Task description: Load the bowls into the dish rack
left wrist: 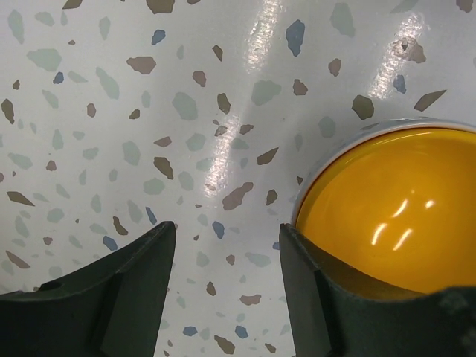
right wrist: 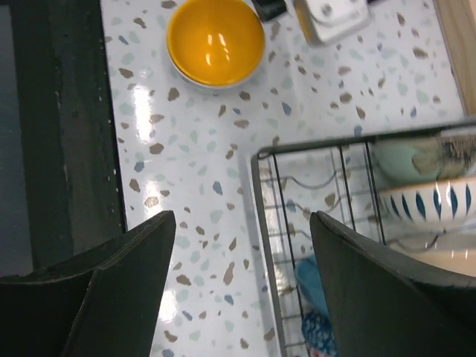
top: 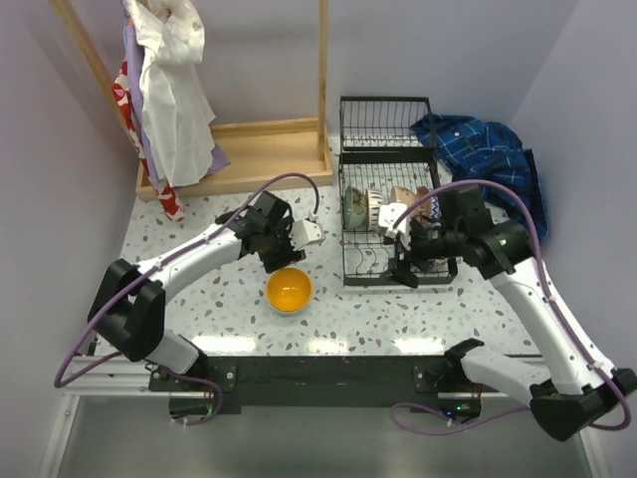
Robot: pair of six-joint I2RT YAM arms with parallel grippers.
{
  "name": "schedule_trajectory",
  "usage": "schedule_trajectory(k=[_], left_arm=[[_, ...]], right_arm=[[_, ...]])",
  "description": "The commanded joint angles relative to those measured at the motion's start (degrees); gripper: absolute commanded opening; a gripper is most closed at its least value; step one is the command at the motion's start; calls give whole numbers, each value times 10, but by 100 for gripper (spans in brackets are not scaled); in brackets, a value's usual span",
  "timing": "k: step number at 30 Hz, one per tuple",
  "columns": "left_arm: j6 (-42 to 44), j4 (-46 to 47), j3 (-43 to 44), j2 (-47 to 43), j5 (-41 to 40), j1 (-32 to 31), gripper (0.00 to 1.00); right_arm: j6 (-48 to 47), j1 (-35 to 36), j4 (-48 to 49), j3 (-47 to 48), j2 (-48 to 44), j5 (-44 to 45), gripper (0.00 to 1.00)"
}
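Note:
A yellow bowl [top: 289, 289] [left wrist: 387, 208] [right wrist: 216, 39] sits alone on the speckled table. My left gripper [top: 282, 261] [left wrist: 227, 245] hangs open just over its far rim; the right finger [left wrist: 312, 290] is at the rim and only table shows between the fingers. The black wire dish rack [top: 350, 261] [right wrist: 256, 193] holds a pale green bowl [top: 355, 207] [right wrist: 401, 160], a striped bowl [top: 376, 211] [right wrist: 428, 201] and a teal blue bowl [right wrist: 312, 282] on edge. My right gripper [top: 406, 269] [right wrist: 242, 238] is open and empty above the rack's near left corner.
A wooden-framed clothes stand [top: 264, 149] with hanging garments [top: 169, 90] occupies the back left. A blue plaid cloth [top: 488, 154] lies right of the rack's raised end panel [top: 386, 121]. The black mounting rail [top: 299, 373] [right wrist: 67, 134] runs along the near edge.

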Motion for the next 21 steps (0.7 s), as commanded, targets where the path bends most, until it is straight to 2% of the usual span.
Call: schedule_trajectory(k=[1,6,10,21], left_arm=[[-14,9,22,-41,26,7,63],[-10,-14,5,-57,55,11,63],[-7,-16,-29,-70,60,12,63],[-23,72,-79,-42,80,29,63]], right_arm=[[24,121,87,30,20,50,77],[16,207,117,25,45,70,74],[-31,308,155,-13,50,121,74],[-70,384,220,21,195,118,72]])
